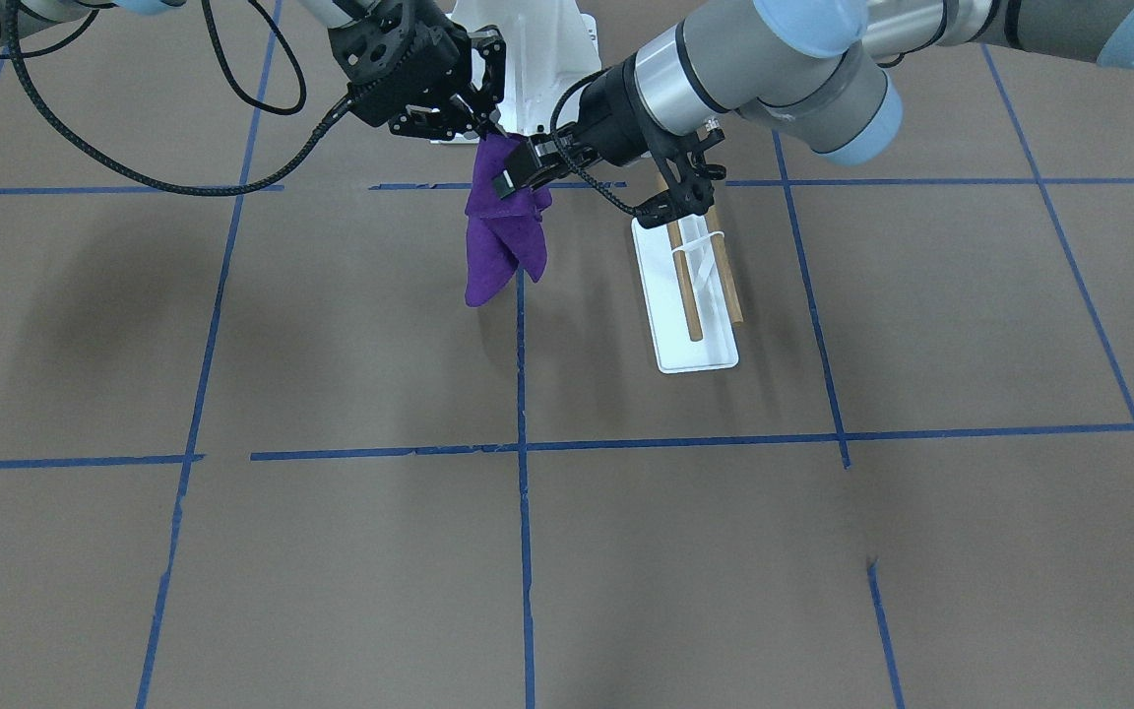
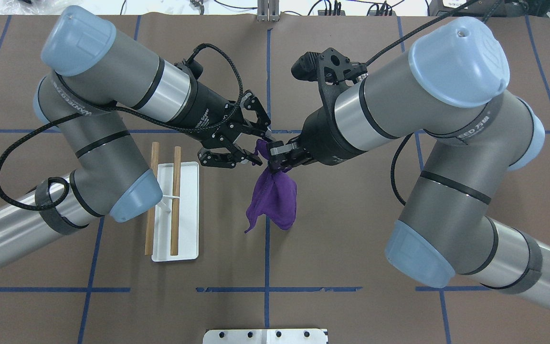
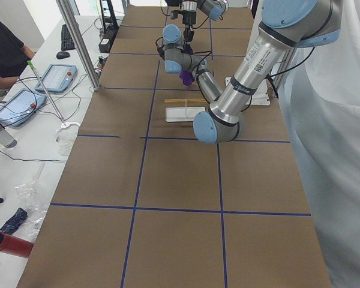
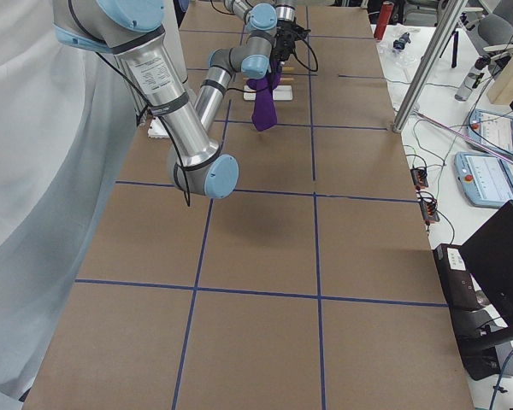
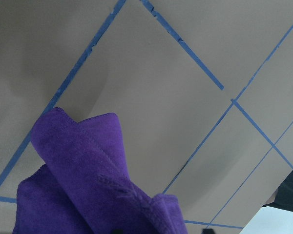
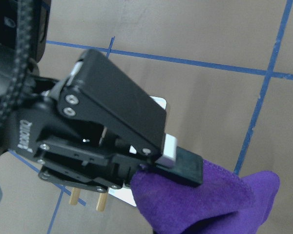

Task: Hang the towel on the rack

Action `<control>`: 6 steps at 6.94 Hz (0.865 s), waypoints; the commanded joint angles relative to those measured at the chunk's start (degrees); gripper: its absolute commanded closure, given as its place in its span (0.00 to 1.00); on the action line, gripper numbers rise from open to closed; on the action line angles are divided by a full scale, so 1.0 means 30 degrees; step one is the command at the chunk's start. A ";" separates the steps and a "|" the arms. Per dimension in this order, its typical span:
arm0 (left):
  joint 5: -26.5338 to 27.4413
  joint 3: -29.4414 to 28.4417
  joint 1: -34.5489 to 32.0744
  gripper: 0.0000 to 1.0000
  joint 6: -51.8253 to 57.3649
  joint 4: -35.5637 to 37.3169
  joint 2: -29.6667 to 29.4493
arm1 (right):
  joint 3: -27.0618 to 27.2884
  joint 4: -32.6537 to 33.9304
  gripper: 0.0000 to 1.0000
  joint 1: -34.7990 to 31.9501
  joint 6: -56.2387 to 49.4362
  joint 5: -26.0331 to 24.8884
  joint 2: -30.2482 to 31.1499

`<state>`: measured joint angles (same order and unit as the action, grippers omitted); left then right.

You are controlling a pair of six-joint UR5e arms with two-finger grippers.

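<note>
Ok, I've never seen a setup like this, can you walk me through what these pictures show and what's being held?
This is a two-armed robot at a brown table marked with blue tape. Two pictures look down on it, one from behind the robot, one facing it. Two look along it from each end, and two come from cameras on the wrists. The right gripper pinches the top of a purple towel, which hangs down from it. Beside it stands a small rack: a white tray with two wooden rods, nothing hung on them.
</note>
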<state>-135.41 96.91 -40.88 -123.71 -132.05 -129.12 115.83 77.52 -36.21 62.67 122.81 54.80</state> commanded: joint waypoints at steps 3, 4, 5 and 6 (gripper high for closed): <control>0.0020 0.0214 0.0005 1.00 0.0105 -0.0017 -0.0026 | 0.0062 -0.0059 0.07 0.0030 0.0000 -0.0097 0.0218; 0.0020 0.0273 0.0005 1.00 0.0250 -0.0017 0.0003 | 0.0468 -0.0060 0.00 0.0088 0.0000 -0.0881 0.0335; 0.0049 0.0477 -0.0111 1.00 0.0281 -0.0017 0.0149 | 0.1082 -0.0089 0.00 0.0002 0.0000 -0.1063 0.1206; 0.0079 0.1175 -0.0170 1.00 0.0397 -0.0017 0.1049 | 0.2364 -0.0234 0.00 -0.0057 0.0000 -0.1036 0.3100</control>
<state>-135.27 98.66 -41.16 -122.86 -132.10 -128.14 119.33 77.18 -36.20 62.67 120.06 58.98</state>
